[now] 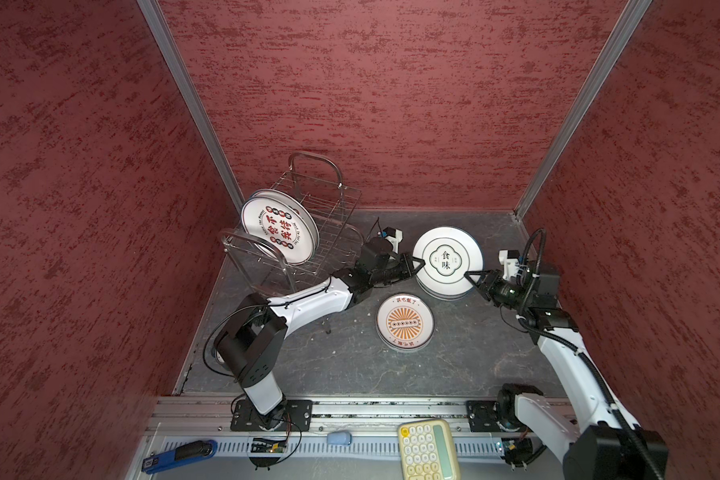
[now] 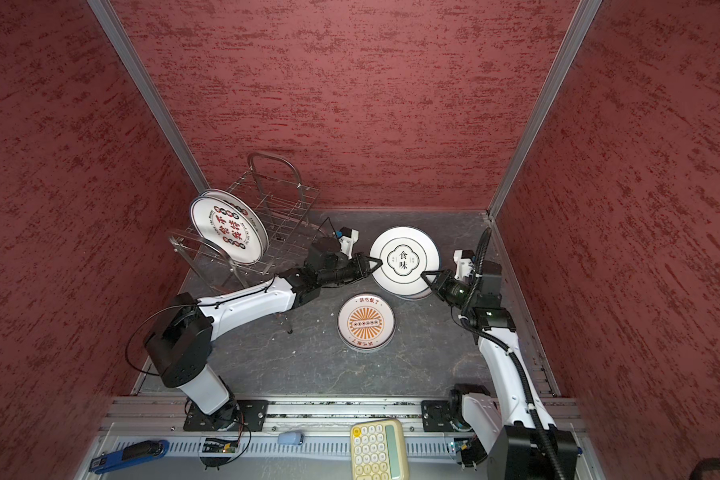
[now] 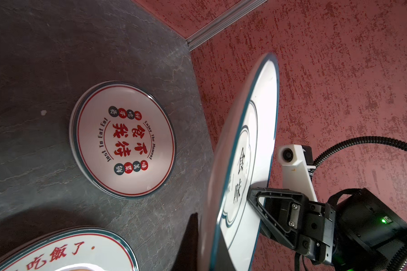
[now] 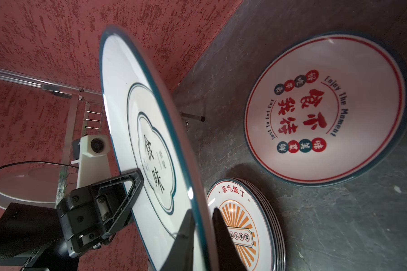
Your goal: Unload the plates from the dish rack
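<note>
Left gripper (image 1: 421, 263) clamped shut on the teal-rimmed plate (image 1: 447, 249). Opposite, right gripper (image 1: 469, 275) straddles its rim, slightly parted. I should back right straight off, holding left level.

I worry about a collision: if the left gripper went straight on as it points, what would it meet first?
The teal-rimmed plate, whose rim the left gripper grips; beyond it, probably the right gripper at the far rim.

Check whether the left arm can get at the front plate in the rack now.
Probably not yet: left gripper is shut on the teal-rimmed plate. Rack plate itself looks unblocked, close beside that arm.
</note>
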Motion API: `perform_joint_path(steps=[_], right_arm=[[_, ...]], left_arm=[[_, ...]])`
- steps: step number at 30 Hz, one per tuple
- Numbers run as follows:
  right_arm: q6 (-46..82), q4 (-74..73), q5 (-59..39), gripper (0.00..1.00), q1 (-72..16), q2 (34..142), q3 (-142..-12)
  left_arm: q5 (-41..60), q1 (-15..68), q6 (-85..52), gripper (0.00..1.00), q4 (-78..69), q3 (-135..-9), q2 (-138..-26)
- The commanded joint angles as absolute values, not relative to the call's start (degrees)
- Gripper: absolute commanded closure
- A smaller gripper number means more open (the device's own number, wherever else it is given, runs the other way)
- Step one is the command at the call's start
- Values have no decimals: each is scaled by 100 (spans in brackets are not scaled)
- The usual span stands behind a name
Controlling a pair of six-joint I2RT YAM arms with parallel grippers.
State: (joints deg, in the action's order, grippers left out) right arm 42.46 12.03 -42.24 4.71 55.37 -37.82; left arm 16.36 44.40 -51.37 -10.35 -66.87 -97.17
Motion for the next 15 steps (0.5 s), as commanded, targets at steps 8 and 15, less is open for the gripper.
perform_joint_path(steps=[8,15], right_arm=[[3106,3000,-1924,10,510,5521,-4665],[2856,3946,246,1,556,5347,-4917]], left_arm=[[1154,4586,-4785,100,71,-7254,-10332],[880,4569,-4754,100,782,-8298,-11143]])
